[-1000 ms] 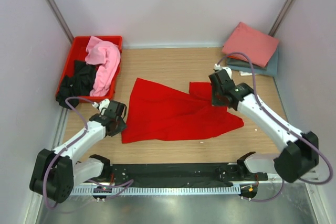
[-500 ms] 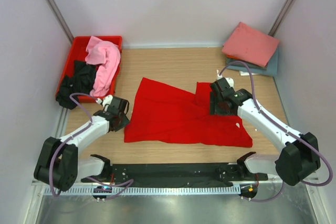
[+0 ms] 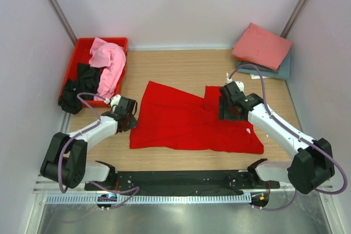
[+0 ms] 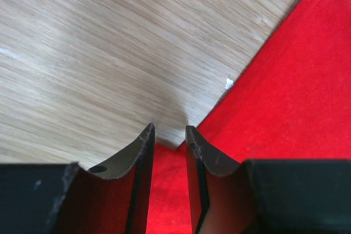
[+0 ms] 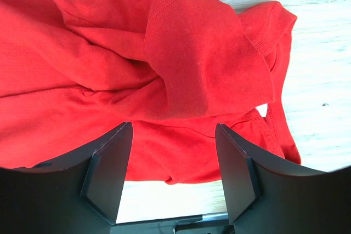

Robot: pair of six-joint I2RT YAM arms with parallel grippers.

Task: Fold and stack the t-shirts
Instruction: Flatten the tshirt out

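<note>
A bright red t-shirt [image 3: 186, 121] lies spread on the wooden table [image 3: 186, 69]. My left gripper [image 3: 130, 120] sits low at the shirt's left edge. In the left wrist view its jaws [image 4: 169, 130] stand narrowly open, with the red cloth [image 4: 285, 91] showing in the gap between them. My right gripper [image 3: 226, 112] hovers over the shirt's right part. It is open [image 5: 173, 130] with nothing held, above rumpled red folds [image 5: 181, 53] and the collar. A folded salmon pink t-shirt [image 3: 262, 45] rests on a grey-blue one [image 3: 278, 70] at the back right.
A red plastic crate [image 3: 82, 47] stands at the back left, holding a light pink t-shirt [image 3: 108, 65] and a black one [image 3: 79, 85]. Pale walls close in on both sides. A black rail [image 3: 181, 179] runs along the near edge.
The right gripper carried the shirt's right side down and right, opened and let it drop. The left gripper slid up to the shirt's left edge while its jaws narrowed.
</note>
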